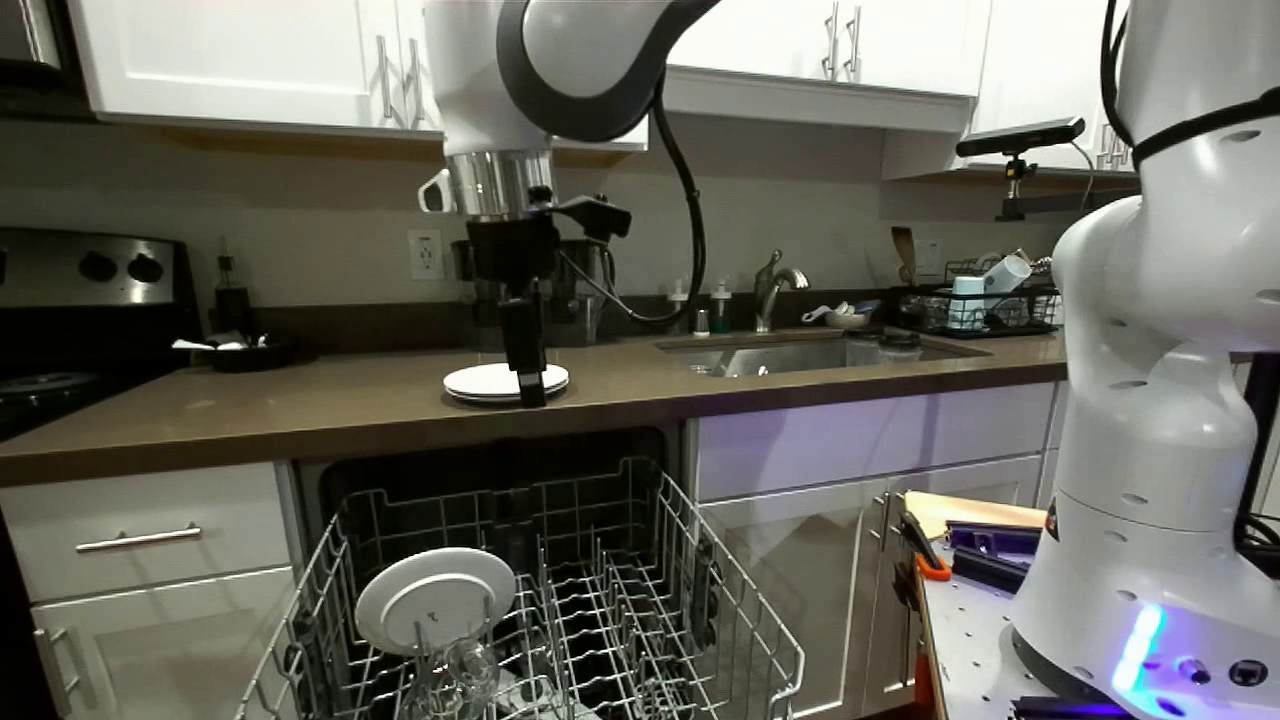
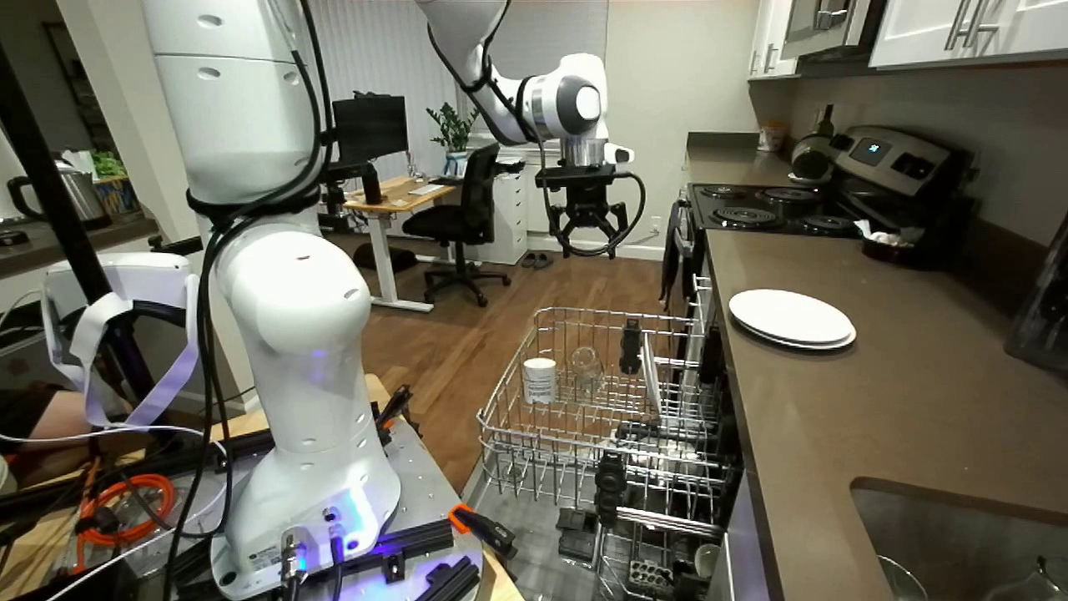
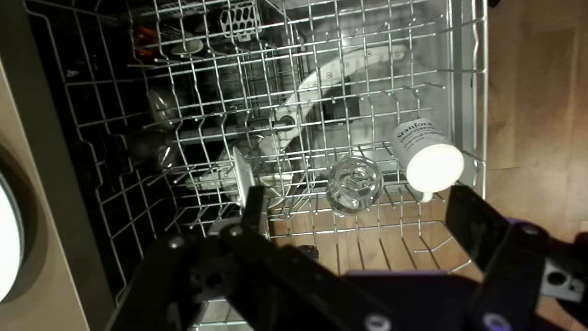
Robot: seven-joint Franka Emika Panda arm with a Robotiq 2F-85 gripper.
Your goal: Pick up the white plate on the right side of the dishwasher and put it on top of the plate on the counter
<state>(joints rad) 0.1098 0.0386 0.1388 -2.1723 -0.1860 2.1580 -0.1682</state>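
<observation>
A white plate [image 1: 435,603] stands tilted on edge in the dishwasher's upper rack [image 1: 735,571]; it also shows edge-on in an exterior view [image 2: 651,371] and in the wrist view [image 3: 243,174]. A white plate [image 2: 788,315] lies flat on the counter near its front edge, with a second rim showing under it; it also shows in an exterior view [image 1: 480,382] and at the left edge of the wrist view [image 3: 7,234]. My gripper [image 2: 589,252] is open and empty, pointing down high above the rack. Its fingers [image 3: 356,195] are wide apart in the wrist view.
A clear glass [image 3: 353,185] and a white mug [image 3: 427,158] stand upside down in the rack near the plate. The brown counter [image 2: 918,401] edge runs beside the rack. A sink [image 1: 790,357] and a stove [image 2: 751,204] flank the counter plate.
</observation>
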